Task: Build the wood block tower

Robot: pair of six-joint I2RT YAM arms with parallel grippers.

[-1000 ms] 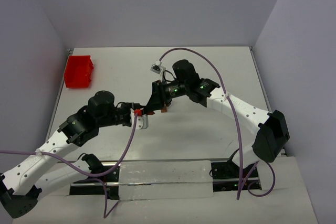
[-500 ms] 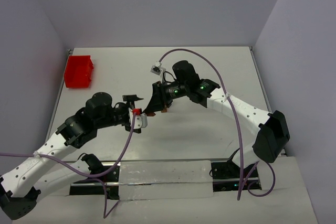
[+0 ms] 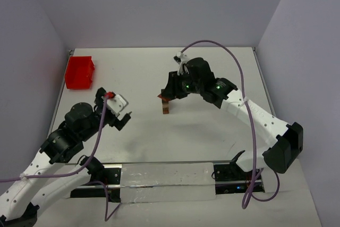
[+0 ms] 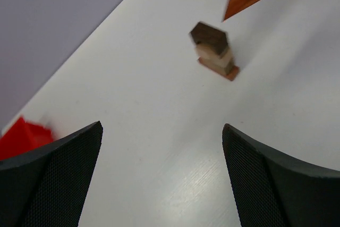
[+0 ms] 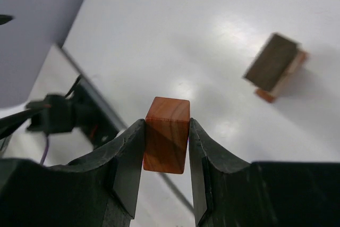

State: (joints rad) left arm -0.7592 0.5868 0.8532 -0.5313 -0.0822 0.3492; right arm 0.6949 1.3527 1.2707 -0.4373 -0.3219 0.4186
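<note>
Right gripper (clamping a block) hangs near the tower — apart.

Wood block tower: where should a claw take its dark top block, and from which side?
Likely down from above, pinching two opposite side faces of the dark top block. The wood block tower stands narrow and upright, so a sideways approach could topple it.

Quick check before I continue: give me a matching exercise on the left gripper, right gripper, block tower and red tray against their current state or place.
Things:
1. left gripper
2. right gripper
3. wood block tower
4. red tray

States or places:
A. at the far left corner of the table
B. open, holding nothing
C. standing alone, touched by neither gripper
D. shut on a reddish-brown block

Pairs: 1-B, 2-D, 3-C, 4-A
</note>
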